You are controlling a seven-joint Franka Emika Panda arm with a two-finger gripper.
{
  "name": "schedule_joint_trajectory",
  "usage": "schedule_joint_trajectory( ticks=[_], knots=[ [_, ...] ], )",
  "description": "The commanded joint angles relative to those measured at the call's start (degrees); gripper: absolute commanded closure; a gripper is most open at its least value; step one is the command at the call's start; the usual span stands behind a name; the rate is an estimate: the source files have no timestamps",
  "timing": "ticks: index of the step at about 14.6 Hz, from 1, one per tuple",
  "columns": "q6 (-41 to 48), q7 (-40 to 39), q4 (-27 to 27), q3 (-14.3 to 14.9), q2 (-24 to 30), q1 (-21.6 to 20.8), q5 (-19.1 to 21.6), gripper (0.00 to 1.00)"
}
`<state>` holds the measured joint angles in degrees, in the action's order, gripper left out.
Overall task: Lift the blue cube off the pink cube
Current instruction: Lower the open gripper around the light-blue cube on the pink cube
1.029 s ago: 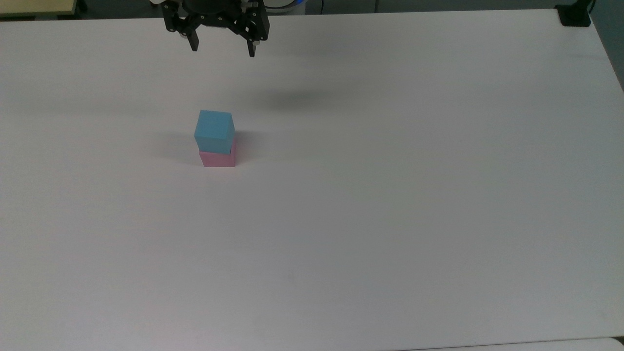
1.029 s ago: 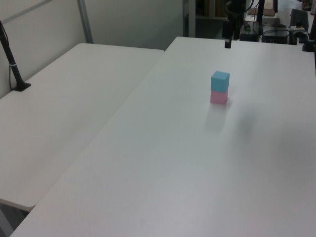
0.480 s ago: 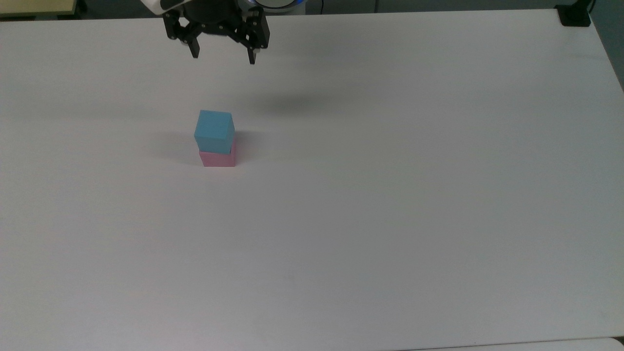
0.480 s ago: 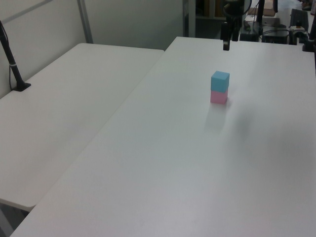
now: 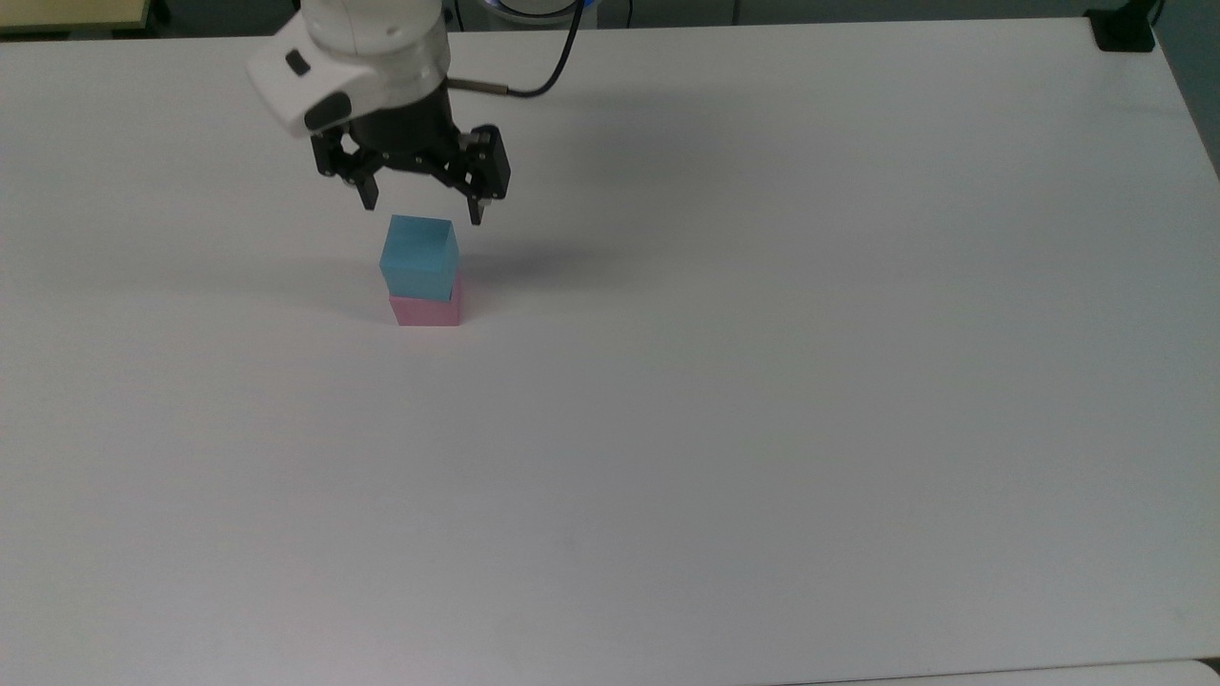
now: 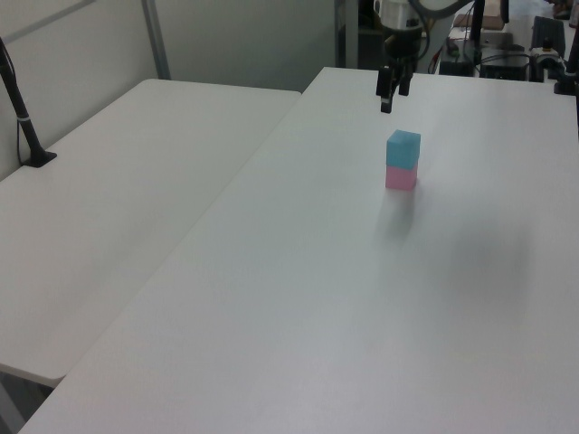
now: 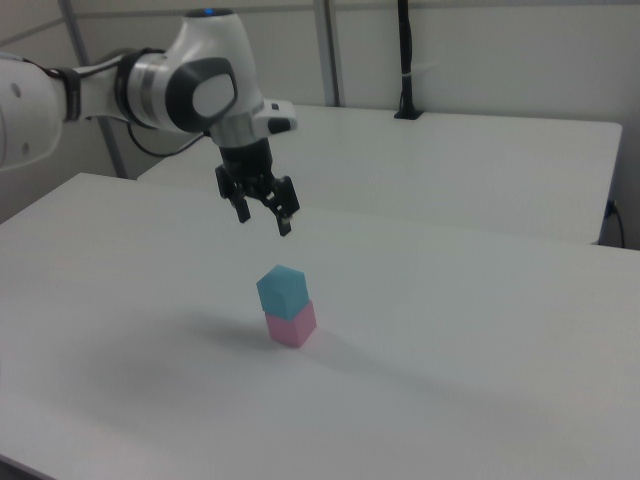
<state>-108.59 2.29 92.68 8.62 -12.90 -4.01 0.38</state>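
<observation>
The blue cube (image 5: 419,255) (image 6: 403,148) (image 7: 281,291) rests on top of the pink cube (image 5: 427,311) (image 6: 401,177) (image 7: 291,326) on the white table (image 5: 724,381). My gripper (image 5: 421,214) (image 6: 386,102) (image 7: 264,222) hangs open in the air above the stack, its black fingers spread wider than the cube. In the top view its fingertips (image 5: 369,202) sit just above the blue cube's far edge. In the right view the gripper is clearly higher than the stack and touches nothing.
A second white table (image 6: 109,181) adjoins in the left view's left, with a black post (image 6: 23,117) on it. A black mount (image 5: 1123,29) sits at the top view's far right corner. A black cable (image 5: 543,81) trails from the arm.
The gripper has come forward from the table's far edge to just above the cube stack, still open. The cubes have not moved.
</observation>
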Motion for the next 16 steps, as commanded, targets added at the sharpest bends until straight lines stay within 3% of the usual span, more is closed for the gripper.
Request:
schedule_joint_trajectory(
  ticks=[1,6,13,16],
  knots=[
    [-0.8,0.9,0.7,-0.3,-3.0,0.1,-3.7,0.00],
    [-0.9,0.4,2.1,-0.3,-5.7,0.1,-6.7,0.00],
    [-2.1,0.9,3.4,-0.3,-7.0,0.0,-7.8,0.00],
    [-2.9,0.9,3.5,-0.3,-7.2,0.0,-7.8,0.11]
  ],
)
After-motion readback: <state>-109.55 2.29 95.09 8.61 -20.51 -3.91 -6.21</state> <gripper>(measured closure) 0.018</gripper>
